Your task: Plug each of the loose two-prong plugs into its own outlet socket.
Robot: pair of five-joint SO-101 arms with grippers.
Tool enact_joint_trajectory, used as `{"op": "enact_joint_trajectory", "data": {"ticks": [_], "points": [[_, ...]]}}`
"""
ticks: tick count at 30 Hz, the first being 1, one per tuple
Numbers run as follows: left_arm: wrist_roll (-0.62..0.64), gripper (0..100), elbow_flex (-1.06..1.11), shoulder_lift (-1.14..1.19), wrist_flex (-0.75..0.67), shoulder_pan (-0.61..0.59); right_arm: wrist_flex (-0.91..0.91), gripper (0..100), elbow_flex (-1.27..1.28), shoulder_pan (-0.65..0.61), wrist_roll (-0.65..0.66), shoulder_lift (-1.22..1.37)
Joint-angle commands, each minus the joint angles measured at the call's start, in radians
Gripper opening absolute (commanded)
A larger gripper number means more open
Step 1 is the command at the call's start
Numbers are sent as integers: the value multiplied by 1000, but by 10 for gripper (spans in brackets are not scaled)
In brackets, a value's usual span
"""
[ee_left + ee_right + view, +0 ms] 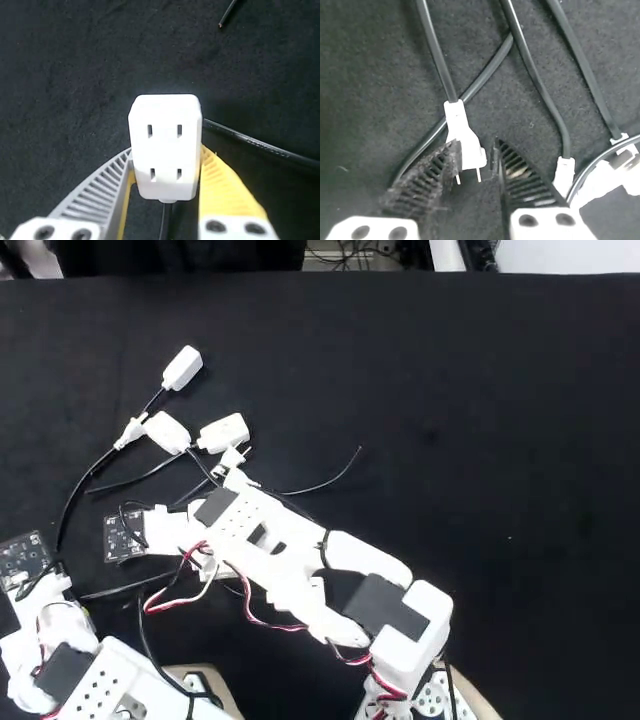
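Close in, the left gripper (166, 155) has its jaws pinching a white outlet socket (165, 115), slots facing the wrist camera. It is well away from the plug (465, 145). The right arm (300, 560) stretches low over the black tabletop (500, 420), and the right gripper (476, 157) straddles that plug. Its jaws are narrowly spread, one touching, a sliver of gap at the other. Well beyond the plug lies a white block (224, 430), a second block (167, 432) beside it and a third block (183, 367) farther out, their faces too small to read.

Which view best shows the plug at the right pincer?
The right wrist view: the plug lies inside the open right pincer, prongs clear. The high view does not show it clearly.
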Motion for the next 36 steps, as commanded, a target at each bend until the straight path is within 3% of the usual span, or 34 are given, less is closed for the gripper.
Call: {"op": "enact_joint_trajectory", "data": {"ticks": [1,8,16,22,31,33,36], "points": [[3,69,-7,-5,0,24,32,116,1,40,38,22],[-29,69,5,-5,-2,31,66,10,10,46,89,25],[-31,69,13,-5,-5,58,61,11,24,104,72,2],[-31,69,13,-5,-5,58,57,11,93,187,21,-179],[-31,69,13,-5,-5,58,-169,11,412,172,15,-470],[-31,69,13,-5,-5,58,-184,31,418,170,15,-461],[-31,69,13,-5,-5,58,-203,146,383,160,-49,-378]]}}
